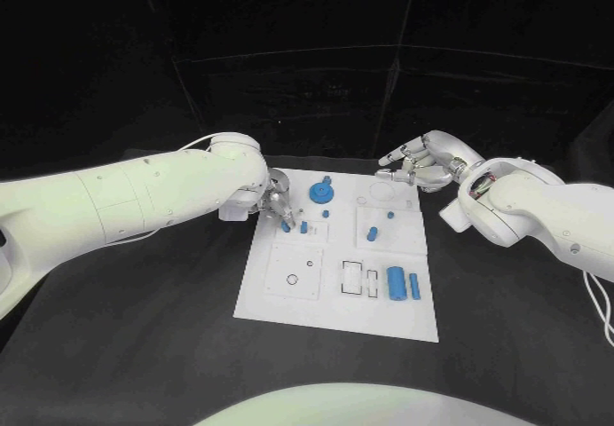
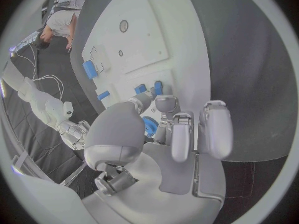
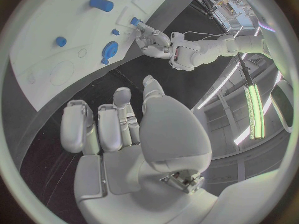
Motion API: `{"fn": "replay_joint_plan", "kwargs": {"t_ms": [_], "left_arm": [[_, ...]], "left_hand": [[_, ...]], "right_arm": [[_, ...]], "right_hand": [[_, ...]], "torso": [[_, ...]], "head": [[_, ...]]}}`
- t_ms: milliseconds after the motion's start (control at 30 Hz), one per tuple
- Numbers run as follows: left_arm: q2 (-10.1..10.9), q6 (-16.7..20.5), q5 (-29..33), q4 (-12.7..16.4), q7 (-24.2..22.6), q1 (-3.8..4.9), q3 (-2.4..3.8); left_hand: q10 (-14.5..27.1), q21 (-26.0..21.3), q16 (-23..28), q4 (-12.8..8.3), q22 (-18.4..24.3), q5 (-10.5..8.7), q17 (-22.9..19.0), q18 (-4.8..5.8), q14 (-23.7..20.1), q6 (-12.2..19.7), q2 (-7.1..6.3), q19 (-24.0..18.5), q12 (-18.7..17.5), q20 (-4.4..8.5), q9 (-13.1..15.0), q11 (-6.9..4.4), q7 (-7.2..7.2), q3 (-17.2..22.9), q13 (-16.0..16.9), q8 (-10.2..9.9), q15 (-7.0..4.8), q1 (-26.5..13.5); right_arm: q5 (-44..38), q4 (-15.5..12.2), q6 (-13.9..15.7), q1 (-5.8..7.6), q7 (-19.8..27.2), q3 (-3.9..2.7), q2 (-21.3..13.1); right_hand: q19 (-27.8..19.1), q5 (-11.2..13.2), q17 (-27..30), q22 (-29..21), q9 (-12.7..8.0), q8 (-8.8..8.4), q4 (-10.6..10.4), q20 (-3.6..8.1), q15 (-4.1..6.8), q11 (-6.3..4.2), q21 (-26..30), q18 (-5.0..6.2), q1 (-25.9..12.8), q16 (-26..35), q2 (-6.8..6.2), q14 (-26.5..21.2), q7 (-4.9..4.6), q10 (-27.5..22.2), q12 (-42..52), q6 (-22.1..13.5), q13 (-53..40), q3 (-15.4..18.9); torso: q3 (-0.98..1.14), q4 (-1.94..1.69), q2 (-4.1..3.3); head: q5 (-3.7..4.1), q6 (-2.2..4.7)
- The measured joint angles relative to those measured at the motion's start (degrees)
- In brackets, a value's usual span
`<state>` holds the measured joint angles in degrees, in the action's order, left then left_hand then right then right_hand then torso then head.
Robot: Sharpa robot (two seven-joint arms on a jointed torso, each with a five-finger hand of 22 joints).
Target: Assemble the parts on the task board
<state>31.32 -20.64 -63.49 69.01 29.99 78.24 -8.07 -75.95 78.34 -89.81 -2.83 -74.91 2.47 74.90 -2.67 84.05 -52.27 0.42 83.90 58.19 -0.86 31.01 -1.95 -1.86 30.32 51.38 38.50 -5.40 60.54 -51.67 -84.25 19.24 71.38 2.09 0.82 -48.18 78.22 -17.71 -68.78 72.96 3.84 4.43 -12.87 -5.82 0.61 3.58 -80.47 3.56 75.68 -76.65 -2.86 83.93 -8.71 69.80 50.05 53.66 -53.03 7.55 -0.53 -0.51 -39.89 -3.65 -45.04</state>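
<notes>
The white task board [image 1: 292, 297] lies in the middle of the table. My left hand [image 1: 274, 206] reaches over its far left part, fingertips [image 2: 164, 102] right at two small blue parts [image 1: 286, 226] [image 1: 303, 227]; I cannot see whether either is pinched. A round blue part [image 1: 321, 191] lies just beyond that hand. My right hand [image 1: 416, 169] hovers by the board's far right corner, fingers apart and holding nothing. The right wrist view shows my left hand [image 3: 154, 38] with a blue part [image 3: 134, 21] at its fingertips.
On the board are also a small blue peg [image 1: 329, 214], a slanted blue peg [image 1: 373, 234], a small blue piece [image 1: 388, 213], a blue cylinder [image 1: 398, 282] and a thin blue pin [image 1: 417, 285]. Black table [image 1: 141, 337] surrounds the board.
</notes>
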Motion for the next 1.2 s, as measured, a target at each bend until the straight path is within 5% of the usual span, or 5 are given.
{"fn": "replay_joint_plan", "kwargs": {"t_ms": [767,967,1200], "left_arm": [[0.8,2.4,-0.9,1.2,0.3,-0.12,-0.11],[0.8,2.4,-1.0,1.2,0.4,-0.12,-0.13],[0.8,2.3,-1.1,1.2,0.4,-0.12,-0.13]], "left_hand": [[0.0,0.0,0.0,0.6,0.0,-0.1,0.0,0.0,0.0,0.2,0.62,0.0,0.6,0.0,0.9,0.02,-0.19,-2.4,0.3,0.3,0.0,-0.1],[0.2,0.0,0.0,0.1,0.0,-0.02,0.0,0.0,0.0,-0.7,-3.26,0.0,0.6,0.0,2.8,-0.24,0.66,-4.9,0.3,1.0,0.0,-1.6],[0.0,0.0,0.0,0.4,0.0,0.01,0.0,0.0,0.0,-1.4,-4.32,0.0,0.6,0.0,2.7,-0.42,0.73,-6.1,0.3,0.7,0.0,-2.6]], "right_arm": [[0.0,0.1,0.0,0.0,0.0,0.0,-0.1],[0.0,0.1,0.0,0.0,0.0,0.0,-0.2],[0.0,0.0,0.0,0.0,0.0,0.0,-0.3]], "right_hand": [[0.0,0.0,0.1,0.0,0.0,0.0,-0.2,0.0,0.0,0.0,0.0,0.0,0.0,0.0,0.0,0.0,0.0,0.0,0.0,0.0,0.0,0.2],[0.0,0.0,0.1,-0.2,0.0,0.0,-0.2,0.0,0.0,0.0,0.0,0.0,0.0,0.3,0.0,0.0,0.0,0.0,0.0,0.0,0.2,0.2],[0.0,0.0,0.1,-0.2,0.0,0.0,-0.2,0.0,0.0,0.0,0.0,0.0,0.0,0.3,0.0,0.0,0.0,0.0,0.0,0.0,0.2,0.2]], "torso": [[0.05,0.04,-0.02],[0.05,0.05,-0.03],[0.03,0.05,-0.03]], "head": [[-0.07,0.02],[-0.01,-0.01],[-0.01,-0.01]]}}
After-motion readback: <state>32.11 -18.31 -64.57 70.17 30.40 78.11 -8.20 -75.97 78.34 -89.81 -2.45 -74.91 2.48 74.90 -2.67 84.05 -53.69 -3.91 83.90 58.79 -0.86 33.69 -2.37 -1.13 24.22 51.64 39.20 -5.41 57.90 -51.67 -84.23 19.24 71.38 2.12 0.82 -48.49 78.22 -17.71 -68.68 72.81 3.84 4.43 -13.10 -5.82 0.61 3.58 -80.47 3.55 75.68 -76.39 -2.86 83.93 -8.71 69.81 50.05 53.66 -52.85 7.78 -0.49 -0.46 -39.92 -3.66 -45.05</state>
